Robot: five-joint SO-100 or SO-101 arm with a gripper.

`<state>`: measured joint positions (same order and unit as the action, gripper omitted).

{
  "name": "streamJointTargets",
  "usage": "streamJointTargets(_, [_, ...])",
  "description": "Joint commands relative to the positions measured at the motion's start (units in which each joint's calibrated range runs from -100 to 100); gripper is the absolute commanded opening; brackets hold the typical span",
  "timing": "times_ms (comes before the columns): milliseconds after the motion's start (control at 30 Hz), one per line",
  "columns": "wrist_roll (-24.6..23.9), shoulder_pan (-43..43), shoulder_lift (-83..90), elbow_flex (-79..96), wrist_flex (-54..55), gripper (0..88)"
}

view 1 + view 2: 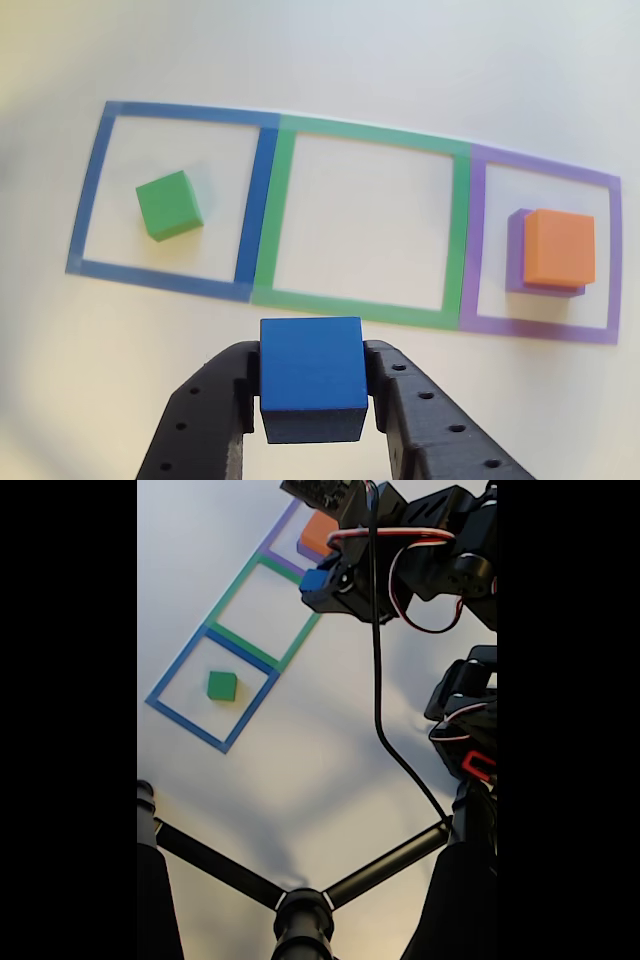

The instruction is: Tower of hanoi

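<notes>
Claw (311, 395) is clamped on the blue cube (311, 375) at 6 o'clock, lifted off the surface (330, 60), probably needs carrying onto the green cube (169, 205) at 10 o'clock.

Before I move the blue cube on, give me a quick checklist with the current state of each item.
1. Grip on the blue cube: ok. The gripper is shut on it, a finger on each side.
2. Cube lifted off the table: ok. In the fixed view it hangs in the air at the arm's tip.
3. Green square free to receive: ok, nothing lies inside it.
4. Green cube: ok, alone in the blue square, sitting skewed.
5. Orange block on the purple slab: ok, stacked in the purple square.
6. Cable clear of the squares: cannot tell; it hangs beside the arm.
</notes>
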<state>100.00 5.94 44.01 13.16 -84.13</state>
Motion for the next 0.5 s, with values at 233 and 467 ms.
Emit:
streamJointTargets(233, [0.0, 9.1, -0.7, -0.4, 0.7, 3.9])
streamJointTargets(467, [0.0, 11.2, -0.3, 23.6, 31.5, 4.1])
